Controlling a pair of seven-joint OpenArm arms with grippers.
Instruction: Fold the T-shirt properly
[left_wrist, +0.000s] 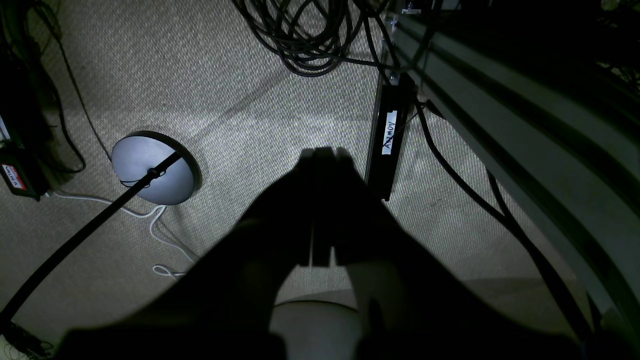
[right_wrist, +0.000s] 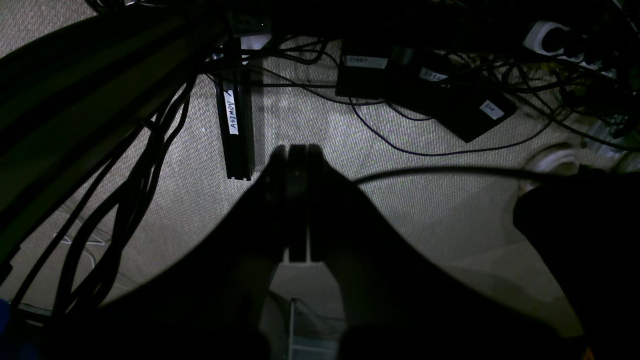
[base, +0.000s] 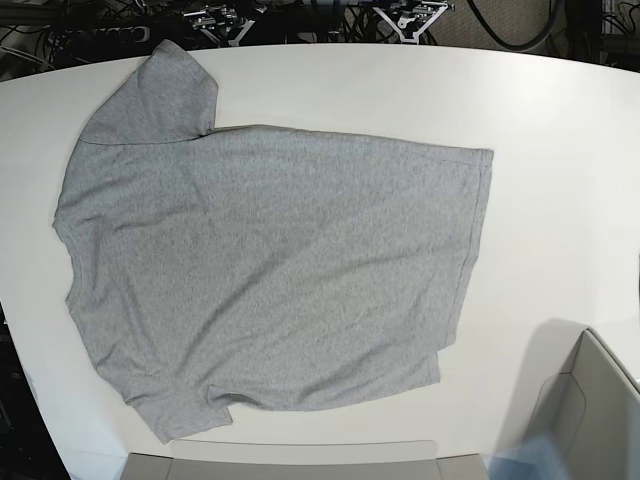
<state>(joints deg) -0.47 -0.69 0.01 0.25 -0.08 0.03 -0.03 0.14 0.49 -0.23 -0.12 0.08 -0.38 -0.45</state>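
On the white table the T-shirt lies spread flat, plain side up, hem toward the right. Left gripper and right gripper hang over carpet, jaws pressed together, holding nothing.

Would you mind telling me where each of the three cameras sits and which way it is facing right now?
Left wrist: on the left arm, looking down at the carpet and a lamp base; the shut left gripper shows.
Right wrist: on the right arm, looking down at carpet and cables; the shut right gripper shows.
Base: above the table, looking down on the spread T-shirt; both arms show at the top, past the far edge.
Both wrist views share the black bar labelled ASIMOV.
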